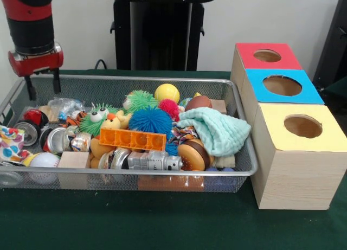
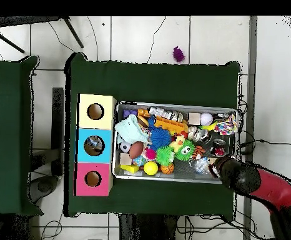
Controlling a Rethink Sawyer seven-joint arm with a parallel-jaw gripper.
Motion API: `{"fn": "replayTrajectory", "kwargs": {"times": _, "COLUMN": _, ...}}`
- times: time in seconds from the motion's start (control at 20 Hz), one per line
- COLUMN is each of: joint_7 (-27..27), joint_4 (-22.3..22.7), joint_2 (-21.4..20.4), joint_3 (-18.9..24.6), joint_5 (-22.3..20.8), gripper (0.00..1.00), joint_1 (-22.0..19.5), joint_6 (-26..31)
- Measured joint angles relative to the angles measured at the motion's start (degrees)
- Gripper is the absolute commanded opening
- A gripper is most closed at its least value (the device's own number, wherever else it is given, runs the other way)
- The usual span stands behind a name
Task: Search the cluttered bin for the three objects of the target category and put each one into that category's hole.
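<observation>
Pincer [image 1: 41,85] open and empty above bin's [image 1: 162,81] far corner, crushed cans [image 1: 54,139] just below

Boxes: red top [image 1: 268,55], blue top [image 1: 283,85], yellow top [image 1: 301,126]; orange block [image 1: 132,139], mint cloth [image 1: 215,129], green tablecloth [image 1: 135,223].

No text, label, brand or number can be read anywhere in either view. The crushed cans [image 1: 54,139] in the wire bin [image 1: 238,171] show only bare metal and blurred colour. The red box [image 1: 267,56], blue box [image 1: 283,86] and yellow box [image 1: 301,127] have round holes in their tops.
</observation>
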Motion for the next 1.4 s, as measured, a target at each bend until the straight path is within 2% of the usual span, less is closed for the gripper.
{"fn": "replayTrajectory", "kwargs": {"times": 0.45, "joint_7": 0.0, "joint_4": -0.01, "joint_2": 0.5, "joint_3": 4.66, "joint_5": -5.53, "gripper": 1.0, "joint_1": 0.63, "joint_6": -1.13}}
{"fn": "replayTrajectory", "kwargs": {"times": 0.7, "joint_7": 0.0, "joint_4": -0.01, "joint_2": 2.1, "joint_3": 5.58, "joint_5": -8.44, "gripper": 1.0, "joint_1": 1.32, "joint_6": -2.43}}
{"fn": "replayTrajectory", "kwargs": {"times": 1.4, "joint_7": 0.0, "joint_4": -0.04, "joint_2": 4.87, "joint_3": 6.07, "joint_5": -9.87, "gripper": 1.0, "joint_1": 1.77, "joint_6": -2.59}}
